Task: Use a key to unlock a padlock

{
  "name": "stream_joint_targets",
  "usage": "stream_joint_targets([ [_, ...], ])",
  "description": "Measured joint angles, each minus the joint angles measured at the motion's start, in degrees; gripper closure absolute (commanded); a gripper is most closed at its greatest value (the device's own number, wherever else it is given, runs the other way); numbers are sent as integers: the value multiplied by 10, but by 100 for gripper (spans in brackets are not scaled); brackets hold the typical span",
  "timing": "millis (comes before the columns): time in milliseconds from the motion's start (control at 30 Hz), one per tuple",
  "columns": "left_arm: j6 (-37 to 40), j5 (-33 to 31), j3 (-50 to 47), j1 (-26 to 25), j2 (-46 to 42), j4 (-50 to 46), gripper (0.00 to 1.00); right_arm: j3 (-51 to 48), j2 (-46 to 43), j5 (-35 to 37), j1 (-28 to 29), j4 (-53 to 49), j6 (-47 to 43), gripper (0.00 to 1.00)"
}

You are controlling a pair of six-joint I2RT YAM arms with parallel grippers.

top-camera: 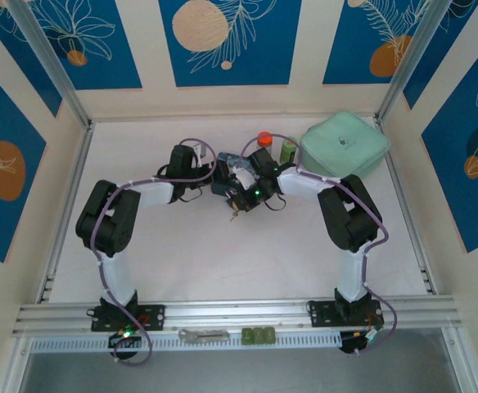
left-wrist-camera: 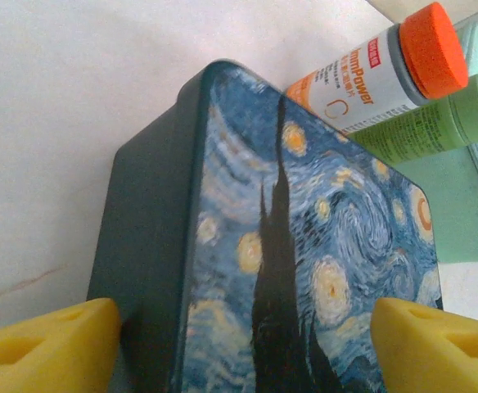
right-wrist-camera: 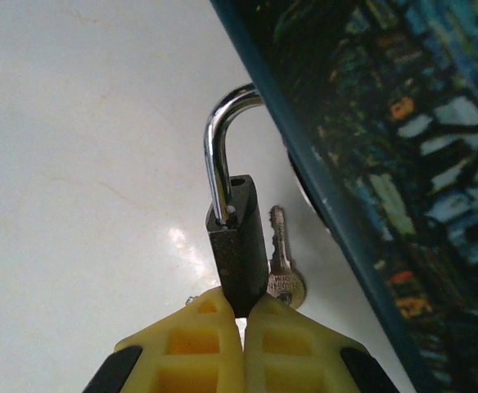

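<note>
One padlock (right-wrist-camera: pixel 237 246) clenched in right pincer (right-wrist-camera: pixel 243 315), one key (right-wrist-camera: pixel 282 270) beside; left pincer (left-wrist-camera: pixel 243 319): grip unclear.

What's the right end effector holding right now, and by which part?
The padlock, pinched at the bottom end of its dark body by the right end effector; its shackle points away.

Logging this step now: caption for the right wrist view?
Right gripper pinches the padlock body, shackle reaching behind the painted box edge, the key lying beside it.
</note>
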Motion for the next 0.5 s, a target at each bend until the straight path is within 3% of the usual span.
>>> stream_joint_targets([
  [167, -3, 4, -9, 0, 0, 9, 48, 17, 15, 23, 0, -2, -11, 100],
  [500, -7, 4, -22, 3, 0, 33, 49, 42, 26, 12, -16, -19, -31, 100],
])
